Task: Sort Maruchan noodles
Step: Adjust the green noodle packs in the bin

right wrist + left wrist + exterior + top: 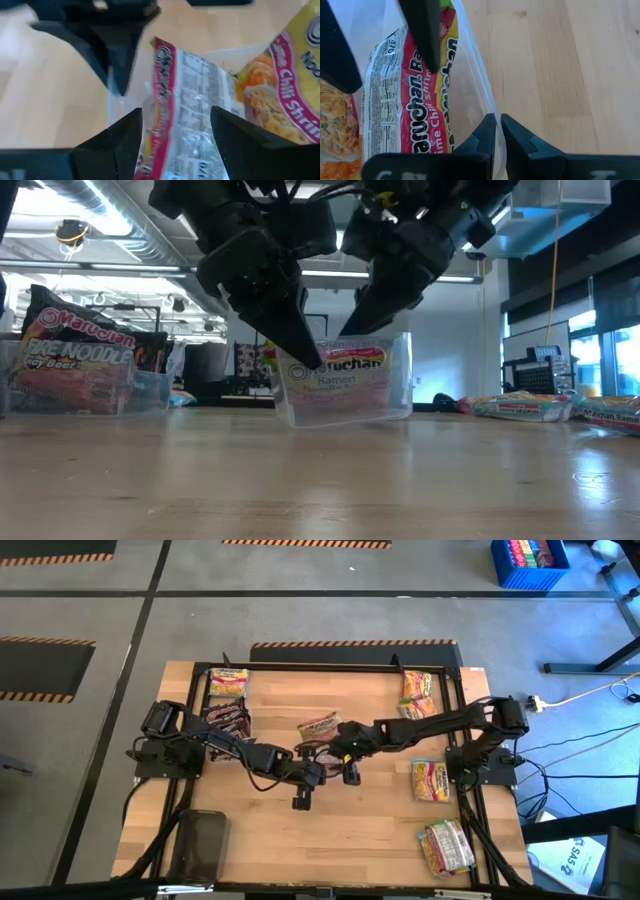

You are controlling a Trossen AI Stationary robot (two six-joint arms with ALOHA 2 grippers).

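Observation:
A clear plastic tray (395,395) stands on the table's middle with at least two pink-and-yellow Maruchan noodles packets inside. My left gripper (497,117) is shut on the tray's wall; in the low view it comes down at the tray's left end (290,330). My right gripper (177,120) is open above the tray. Its fingers stand on either side of one packet's upper edge (175,85), and I cannot tell whether they touch it. In the high view both grippers meet at the packets (318,726). My left gripper pinches the clear tray's thin side wall (490,107) at its rim between the two fingers. The fingers slant down from the table's left, one inside the tray and one outside. The tray's bottom (350,418) rests on the table.
Trays with maroon packets (228,718) and a yellow packet (228,682) stand at the far left. More packets lie along the right side (417,685), (430,780), (447,845). Bare wood lies in front of the grippers, near the table's front edge (330,850).

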